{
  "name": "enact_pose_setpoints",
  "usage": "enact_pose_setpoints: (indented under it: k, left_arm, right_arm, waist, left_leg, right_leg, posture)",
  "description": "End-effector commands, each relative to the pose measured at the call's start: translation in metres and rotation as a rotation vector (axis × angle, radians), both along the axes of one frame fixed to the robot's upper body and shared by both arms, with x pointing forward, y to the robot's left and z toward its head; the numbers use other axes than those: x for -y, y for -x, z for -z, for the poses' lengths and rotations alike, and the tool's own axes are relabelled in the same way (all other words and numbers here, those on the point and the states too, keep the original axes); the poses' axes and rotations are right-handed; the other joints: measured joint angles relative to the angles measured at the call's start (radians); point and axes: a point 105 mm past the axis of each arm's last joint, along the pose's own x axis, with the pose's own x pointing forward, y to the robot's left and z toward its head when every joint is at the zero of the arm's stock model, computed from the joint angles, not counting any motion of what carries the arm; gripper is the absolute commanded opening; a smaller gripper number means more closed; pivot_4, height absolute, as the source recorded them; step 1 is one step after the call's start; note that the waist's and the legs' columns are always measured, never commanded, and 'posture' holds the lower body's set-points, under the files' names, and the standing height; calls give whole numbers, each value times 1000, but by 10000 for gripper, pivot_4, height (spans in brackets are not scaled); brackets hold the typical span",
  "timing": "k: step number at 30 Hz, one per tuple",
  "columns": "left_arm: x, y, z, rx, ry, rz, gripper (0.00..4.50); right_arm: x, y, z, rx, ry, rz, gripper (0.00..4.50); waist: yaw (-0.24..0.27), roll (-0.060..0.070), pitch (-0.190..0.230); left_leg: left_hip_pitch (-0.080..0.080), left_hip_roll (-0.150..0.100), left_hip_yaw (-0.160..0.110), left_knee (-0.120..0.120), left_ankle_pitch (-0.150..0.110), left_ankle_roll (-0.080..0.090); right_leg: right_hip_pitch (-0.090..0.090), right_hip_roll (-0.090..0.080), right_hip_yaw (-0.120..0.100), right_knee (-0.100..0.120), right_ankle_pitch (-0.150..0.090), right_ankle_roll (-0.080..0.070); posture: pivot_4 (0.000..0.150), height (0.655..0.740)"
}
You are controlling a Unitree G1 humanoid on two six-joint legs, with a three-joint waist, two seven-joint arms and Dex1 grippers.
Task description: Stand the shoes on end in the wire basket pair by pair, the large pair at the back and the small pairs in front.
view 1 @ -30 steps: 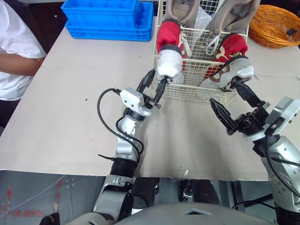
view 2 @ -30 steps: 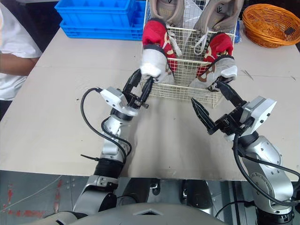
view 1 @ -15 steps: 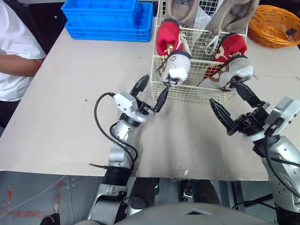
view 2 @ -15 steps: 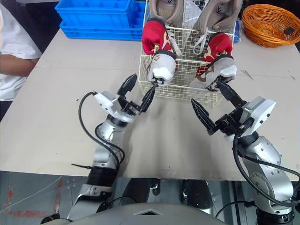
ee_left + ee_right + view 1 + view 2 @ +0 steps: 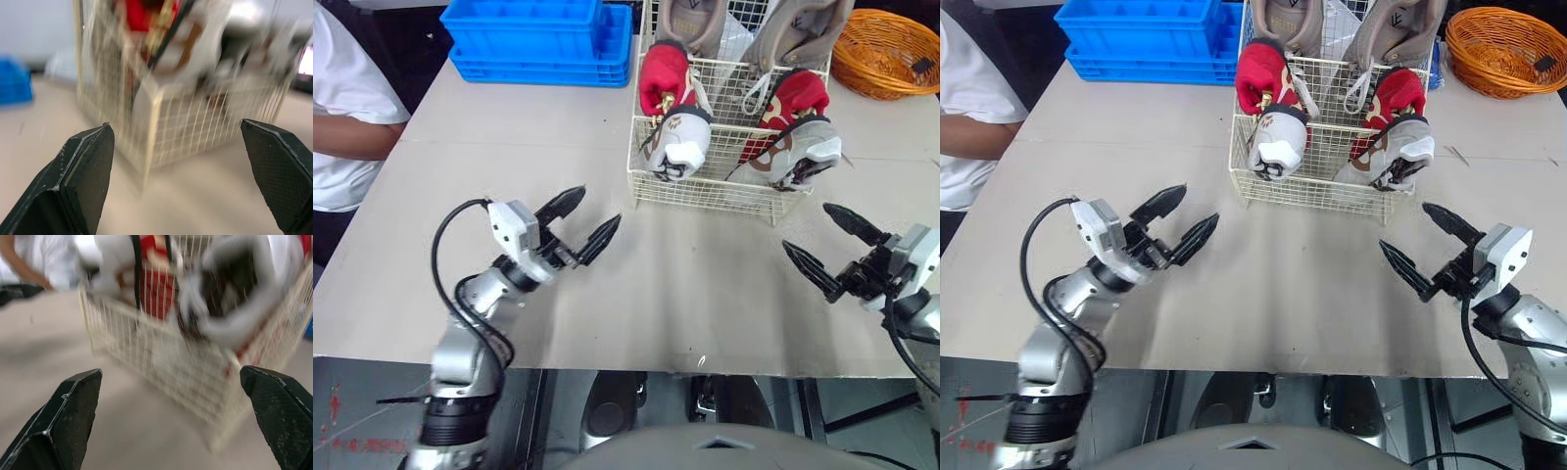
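Left eye view gives you the beige tabletop (image 5: 685, 294) with the cream wire basket (image 5: 705, 191) standing towards its far side. At the back of the basket the large grey-beige pair of shoes (image 5: 700, 18) stands on end. In front of it you have two small pairs, a red one and then a grey-and-white one. The left grey-and-white shoe (image 5: 671, 122) sits tilted in the front left corner, white toe low, with a red shoe behind it. The right grey-and-white shoe (image 5: 798, 132) sits in the front right corner, bulging over the rim there.

Your left gripper (image 5: 597, 208) hovers over bare table, in front of the basket and to its left, apart from it, with its black fingers spread wide and nothing between them. Your right gripper (image 5: 806, 227) hangs in front of the basket's right corner, also clear of it, spread wide and empty.

In the left wrist view the fingers (image 5: 83, 171) frame the blurred basket; the right wrist view's fingers (image 5: 73, 411) do the same.

Beyond the basket you can see a blue plastic crate (image 5: 543, 39) to its left and an orange wicker basket (image 5: 886, 54) to its right. A person in a white shirt (image 5: 342, 108) sits at the table's left edge.
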Motion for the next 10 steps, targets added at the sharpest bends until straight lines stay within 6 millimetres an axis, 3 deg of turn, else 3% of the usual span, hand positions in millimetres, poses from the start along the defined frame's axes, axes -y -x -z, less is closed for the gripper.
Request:
enact_pose_setpoints:
  k: [1,6,10]
  left_arm:
    - [-11,2,-4,-11,-59,-17,44311]
    - [-17,3,5,-99,-113,0,44311]
    - [-18,4,9,-139,-129,19,44311]
  right_arm:
    - [13,4,7,-16,73,-41,45000]
    - [23,4,23,-100,122,-101,45000]
    - [28,0,21,-97,120,-103,45000]
  waist:
    - [1,0,0]
    - [1,1,0]
    - [1,1,1]
  left_leg:
    - [0,0,0,0,0,0]
    - [0,0,0,0,0,0]
    - [0,0,0,0,0,0]
  right_leg:
    - [0,0,0,0,0,0]
    - [0,0,0,0,0,0]
    - [0,0,0,0,0,0]
  posture:
    - [1500,6860]
    - [1500,6860]
    - [1500,6860]
